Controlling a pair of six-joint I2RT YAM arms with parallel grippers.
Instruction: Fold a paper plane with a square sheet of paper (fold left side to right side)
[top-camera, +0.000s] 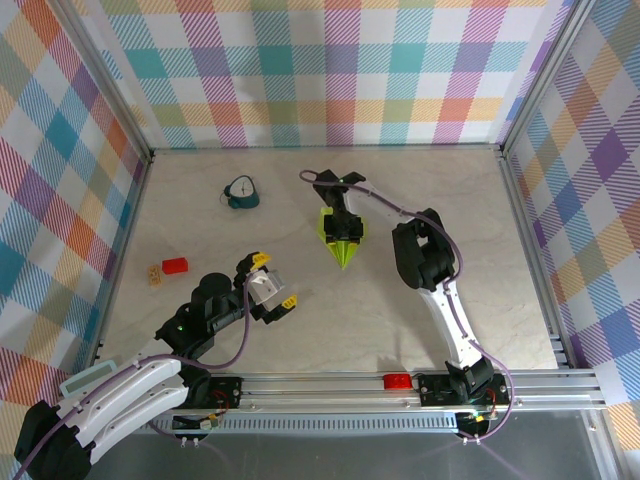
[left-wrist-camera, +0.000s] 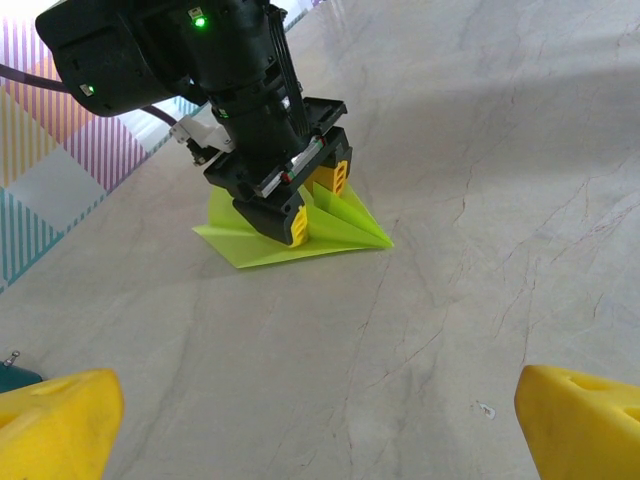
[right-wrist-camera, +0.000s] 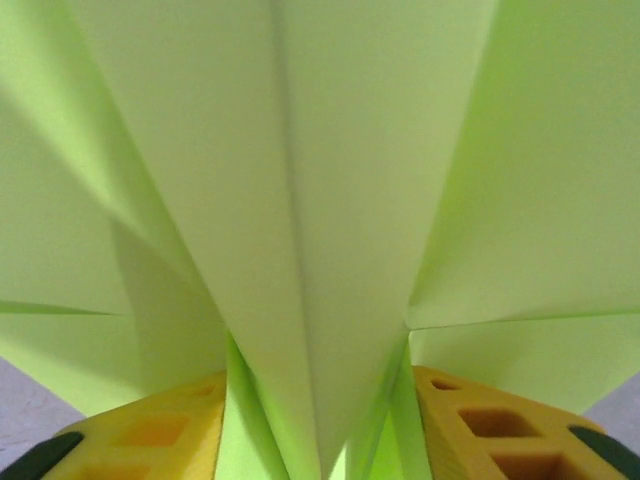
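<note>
The square sheet of paper is now folded into a lime paper plane (top-camera: 346, 256) that lies mid-table with its nose toward the arms. My right gripper (top-camera: 341, 232) points down over its tail end. In the left wrist view the right gripper (left-wrist-camera: 318, 205) straddles the raised centre fold of the plane (left-wrist-camera: 250, 248). Up close, its yellow fingers (right-wrist-camera: 500, 430) stand to either side of the fold (right-wrist-camera: 330, 200) with slim gaps, so the right gripper (right-wrist-camera: 320, 445) is open. My left gripper (top-camera: 273, 280) hovers wide open to the left of the plane; its yellow fingertips (left-wrist-camera: 55, 420) have nothing between them.
A small teal clock (top-camera: 241, 192) stands at the back left. A red block (top-camera: 176, 265) and a small tan block (top-camera: 154, 274) lie near the left wall. Checked walls close in three sides, and a metal rail (top-camera: 330, 384) runs along the near edge.
</note>
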